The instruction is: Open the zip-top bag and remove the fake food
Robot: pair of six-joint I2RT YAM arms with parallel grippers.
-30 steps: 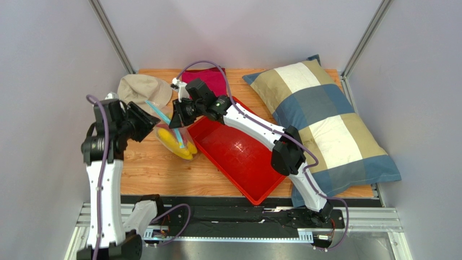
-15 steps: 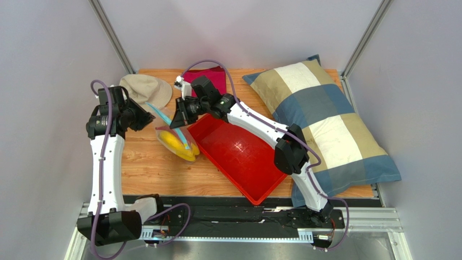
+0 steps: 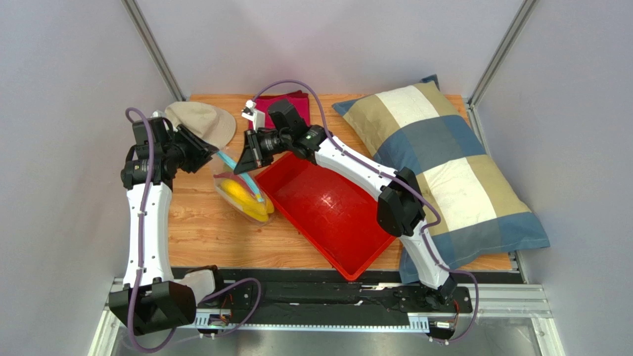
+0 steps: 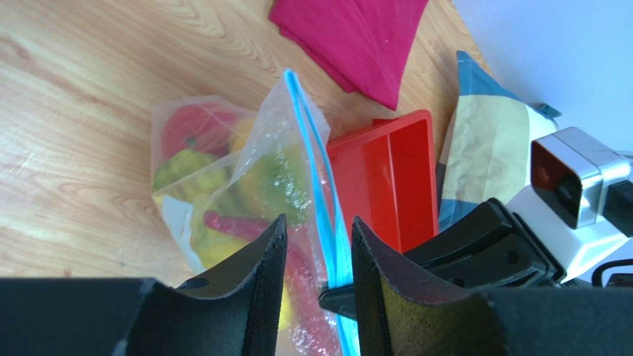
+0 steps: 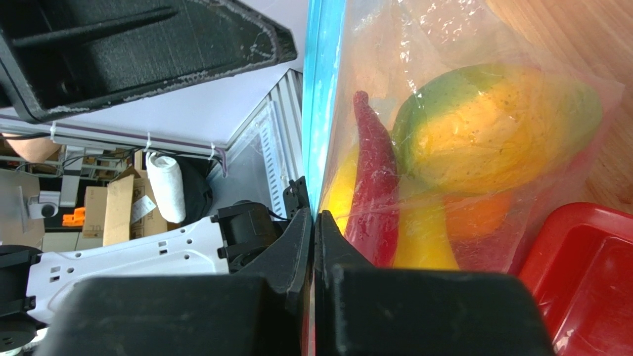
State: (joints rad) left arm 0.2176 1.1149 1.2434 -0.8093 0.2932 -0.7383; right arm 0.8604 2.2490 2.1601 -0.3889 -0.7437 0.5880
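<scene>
— So, right gripper [image 5: 312,215]?
— Clenched flat on the blue zip strip [image 5: 321,89], lifting the mouth of the zip-top bag [image 4: 275,148] to keep that edge taut.
— And left gripper [image 4: 316,230]?
— Parted, straddling the same strip without pinching; probably lining up to catch the opposite lip and pull apart.
— Bag itself?
— Resting on the wooden table [image 3: 193,230], just beside the red tray [image 3: 327,215]. Fake food [image 5: 475,148] all inside; hard to tell whether sealed.

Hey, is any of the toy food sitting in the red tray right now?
No: from above, the red tray holds nothing, and the fake food is inside the zip-top bag beside it.
</scene>
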